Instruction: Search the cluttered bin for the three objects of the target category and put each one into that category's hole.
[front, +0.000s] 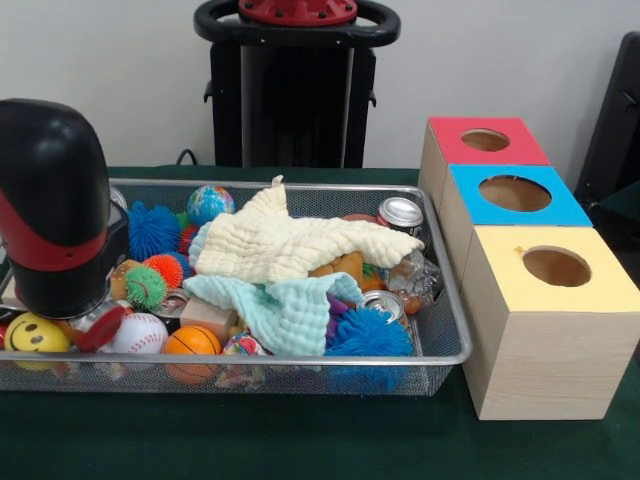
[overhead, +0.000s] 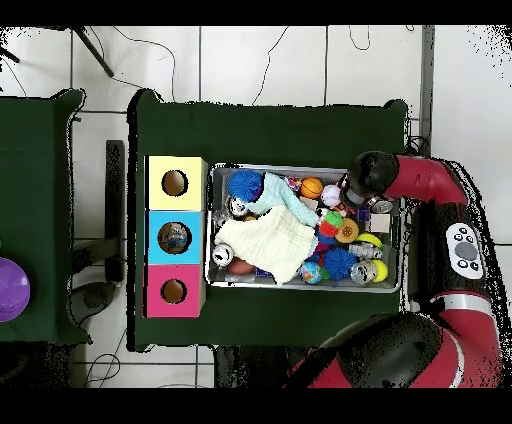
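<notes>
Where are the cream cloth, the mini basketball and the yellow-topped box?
cream cloth (front: 290, 245), front view, on the middle of its crumpled top.
mini basketball (front: 192, 341), front view, on its orange face at the basket's near side.
yellow-topped box (front: 590, 280), front view, on the yellow top beside the hole.

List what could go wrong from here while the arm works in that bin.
The cream cloth and mint cloth cover the middle of the wire bin, so targets may stay hidden, or a cloth may get dragged up with a grasp.

The arm hangs low over the bin's crowded end; coming down, it could push the smiley ball or baseball aside.
</notes>
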